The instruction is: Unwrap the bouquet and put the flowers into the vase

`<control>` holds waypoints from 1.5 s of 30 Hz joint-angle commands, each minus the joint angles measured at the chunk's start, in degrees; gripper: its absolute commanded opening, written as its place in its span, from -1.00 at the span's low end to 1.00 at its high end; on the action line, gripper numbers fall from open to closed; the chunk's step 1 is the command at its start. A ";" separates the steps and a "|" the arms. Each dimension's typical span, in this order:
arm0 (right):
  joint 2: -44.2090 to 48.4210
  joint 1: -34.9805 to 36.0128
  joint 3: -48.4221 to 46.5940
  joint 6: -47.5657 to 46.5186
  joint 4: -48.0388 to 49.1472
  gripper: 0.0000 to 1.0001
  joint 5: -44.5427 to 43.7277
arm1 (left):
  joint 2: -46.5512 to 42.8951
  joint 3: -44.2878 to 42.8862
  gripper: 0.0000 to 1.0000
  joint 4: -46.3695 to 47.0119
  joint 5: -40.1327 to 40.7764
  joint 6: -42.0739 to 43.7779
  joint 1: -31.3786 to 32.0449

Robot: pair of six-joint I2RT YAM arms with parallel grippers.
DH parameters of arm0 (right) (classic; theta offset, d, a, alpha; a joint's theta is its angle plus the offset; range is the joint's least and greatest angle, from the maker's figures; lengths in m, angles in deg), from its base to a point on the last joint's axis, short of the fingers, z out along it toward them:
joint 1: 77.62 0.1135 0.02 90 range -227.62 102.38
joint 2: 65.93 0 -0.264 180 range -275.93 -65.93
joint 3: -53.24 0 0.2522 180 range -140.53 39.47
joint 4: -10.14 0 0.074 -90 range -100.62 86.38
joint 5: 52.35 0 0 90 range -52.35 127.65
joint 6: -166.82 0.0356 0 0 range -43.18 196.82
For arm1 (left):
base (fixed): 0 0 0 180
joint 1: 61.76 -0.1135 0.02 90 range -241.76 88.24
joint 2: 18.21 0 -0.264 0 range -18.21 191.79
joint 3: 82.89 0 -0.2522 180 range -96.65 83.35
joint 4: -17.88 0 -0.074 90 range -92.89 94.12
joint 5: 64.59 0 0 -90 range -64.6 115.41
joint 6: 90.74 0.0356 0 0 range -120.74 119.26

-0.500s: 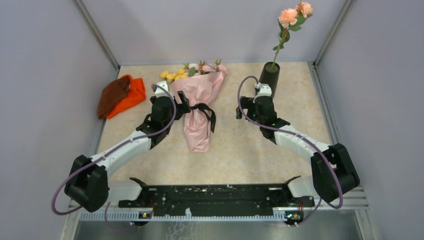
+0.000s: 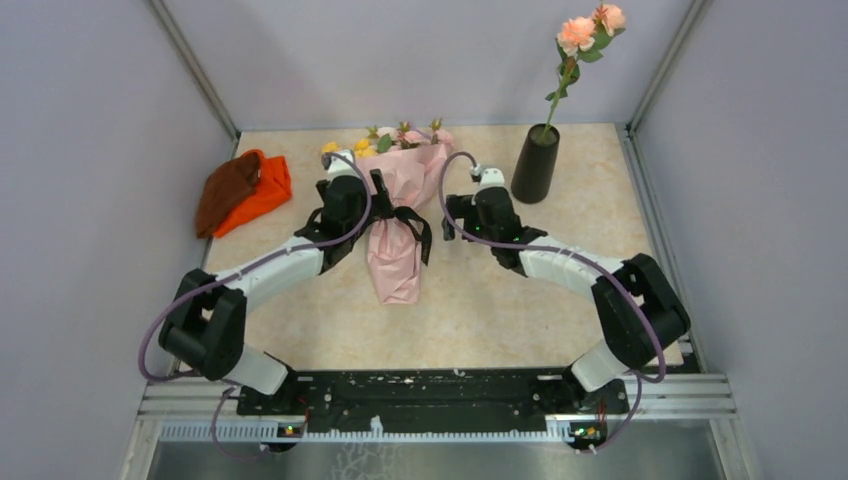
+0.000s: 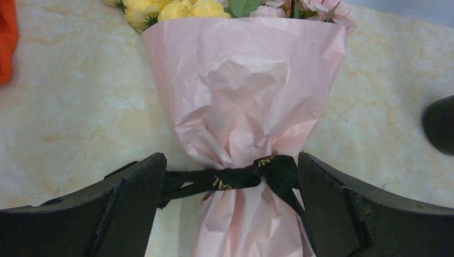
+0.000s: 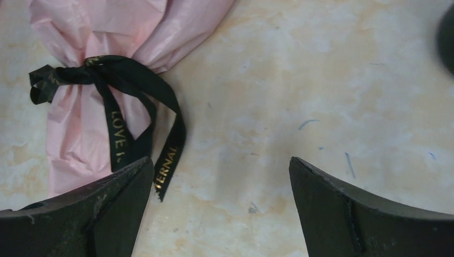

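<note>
The bouquet [image 2: 398, 250] lies on the table, a pink paper cone [image 3: 246, 91] tied with a black ribbon [image 3: 251, 174], its yellow and pink flowers [image 2: 385, 142] at the far end. My left gripper [image 2: 372, 196] is open and straddles the tied neck [image 3: 231, 176], one finger [image 3: 128, 206] on each side, neither pressing the paper. My right gripper [image 2: 455, 212] is open just right of the bouquet, over bare table [image 4: 220, 166], with the ribbon tails [image 4: 171, 152] beside its left finger [image 4: 101, 214]. The black vase [image 2: 536, 165] stands at the back right and holds one peach-flowered stem [image 2: 578, 38].
An orange-and-brown cloth bundle [image 2: 243, 190] lies at the back left by the wall. Grey walls close the table [image 2: 480, 300] on three sides. The arms' bases and a black rail [image 2: 420, 392] run along the near edge.
My right gripper has moved left from beside the vase towards the bouquet. My left gripper has shifted further over the bouquet's tied neck. Both stayed open.
</note>
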 commanded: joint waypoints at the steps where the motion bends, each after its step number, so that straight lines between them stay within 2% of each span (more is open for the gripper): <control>1: -4.01 3.79 -5.04 -0.68 2.98 0.92 0.65 | 5.62 -5.85 0.98 3.82 -1.72 1.12 -0.43; 6: -7.67 5.32 -6.70 0.21 3.51 0.87 1.71 | 13.49 -10.88 0.98 5.55 -4.14 1.48 -2.34; 13: -10.18 5.53 -8.05 -0.28 3.31 0.85 1.67 | 22.19 -16.87 0.98 6.01 -16.06 -3.84 -7.95; 23: -14.58 6.15 -10.53 0.01 3.17 0.84 2.42 | 29.04 -18.69 0.98 6.50 -23.93 -10.05 -11.03; 27: -15.27 6.46 -10.77 0.32 2.21 0.84 2.43 | 31.04 -18.77 0.98 6.39 -23.59 -11.22 -12.35; 32: -10.86 6.90 -7.09 -0.22 2.80 0.83 0.96 | 33.78 -20.34 0.98 5.26 -22.41 -11.20 -13.30; 39: -9.48 6.95 -6.00 -1.41 0.64 0.82 -1.09 | 35.00 -20.68 0.98 4.02 -21.95 -11.92 -14.75; 45: -14.74 6.94 -10.28 -2.76 0.42 0.80 -3.05 | 33.14 -18.32 0.98 4.48 -21.85 -11.85 -15.12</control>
